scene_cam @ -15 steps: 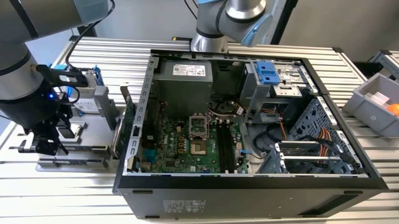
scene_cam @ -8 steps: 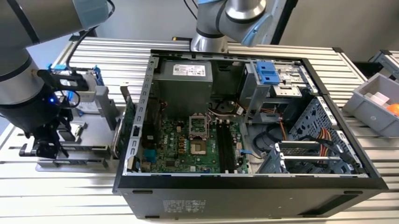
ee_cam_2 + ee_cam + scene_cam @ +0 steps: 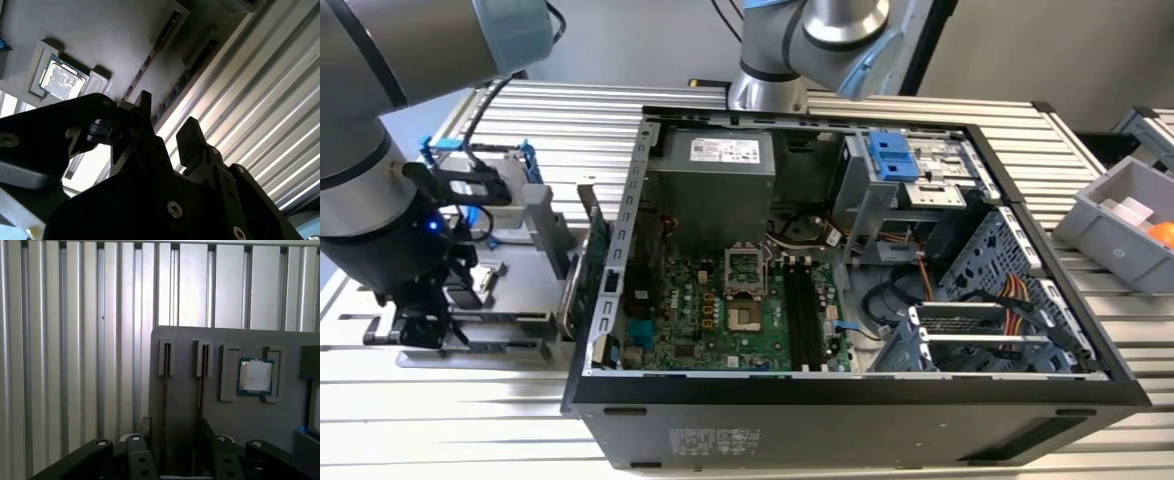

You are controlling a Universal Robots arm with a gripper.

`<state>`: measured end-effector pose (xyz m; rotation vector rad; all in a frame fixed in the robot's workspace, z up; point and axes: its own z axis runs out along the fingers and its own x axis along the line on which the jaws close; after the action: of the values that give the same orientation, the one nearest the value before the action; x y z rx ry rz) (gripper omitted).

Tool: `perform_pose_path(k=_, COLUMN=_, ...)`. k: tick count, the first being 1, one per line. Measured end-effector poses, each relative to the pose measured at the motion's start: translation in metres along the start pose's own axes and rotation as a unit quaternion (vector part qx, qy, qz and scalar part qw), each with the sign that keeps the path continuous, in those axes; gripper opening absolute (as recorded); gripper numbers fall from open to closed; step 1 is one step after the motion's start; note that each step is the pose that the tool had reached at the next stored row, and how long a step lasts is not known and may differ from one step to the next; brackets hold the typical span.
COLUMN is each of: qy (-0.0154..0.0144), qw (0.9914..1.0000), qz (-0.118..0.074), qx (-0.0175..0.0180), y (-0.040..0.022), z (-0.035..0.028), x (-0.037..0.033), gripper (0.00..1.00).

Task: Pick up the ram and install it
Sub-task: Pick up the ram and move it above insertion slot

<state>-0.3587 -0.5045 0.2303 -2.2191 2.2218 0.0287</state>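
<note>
The gripper (image 3: 167, 107) hangs low with its fingers (image 3: 190, 132) spread apart, gripping nothing, just above a grey holder (image 3: 240, 425). The ram (image 3: 165, 390) stands on edge in a holder slot, with a second stick (image 3: 202, 390) beside it. The holder lies on the table (image 3: 520, 400) at the exterior view's left of the case (image 3: 854, 395).

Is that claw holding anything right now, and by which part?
Nothing is held: the gripper is open, the gap between its jaws empty, above the grey tray where two ram sticks stand edgewise in slots.
</note>
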Motion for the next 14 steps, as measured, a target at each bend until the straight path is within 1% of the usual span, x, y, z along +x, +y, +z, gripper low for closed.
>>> perform_pose_path(k=4, qy=0.0000, qw=1.00000, qz=0.001, qx=-0.0004, y=-0.0001, z=0.0043, x=0.0009, gripper=1.00)
perform_pose_path(k=7, qy=0.0000, qw=0.99999, qz=0.003, qx=-0.0025, y=-0.0001, z=0.0079, x=0.0011, gripper=1.00)
perform_pose_path(k=9, qy=0.0000, qw=0.99999, qz=0.003, qx=-0.0033, y=-0.0001, z=0.0104, x=0.0011, gripper=1.00)
perform_pose_path(k=14, qy=0.0000, qw=0.99998, qz=0.005, qx=-0.0041, y=-0.0002, z=0.0161, x=0.0013, gripper=1.00)
